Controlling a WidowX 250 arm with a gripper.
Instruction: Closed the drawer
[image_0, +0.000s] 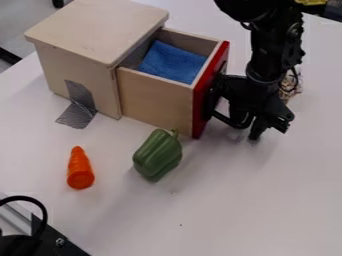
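Nearest to us, one black cable (44, 212) curves over metal and black hardware (57, 242) at the lower left. Past it, on the smooth, pale tabletop (200, 215), we count one orange carrot (80, 169), blunt end toward us, and one green pepper (158, 155) near the drawer (153, 97). This single drawer stands well out of its box, mid-view: plain, light wooden sides, an upright red front (204, 102) and one blue cloth (172, 62) inside. At that front we see one black gripper (259, 125); whether it is open or shut, we cannot tell. One silvery mesh patch (80, 95) runs from the box's side down onto the table. The one wooden box (97, 27) has a flat, overhanging top. Beyond the table, we see grey floor (25, 20) at the upper left and something yellow (312, 2) at the top right.
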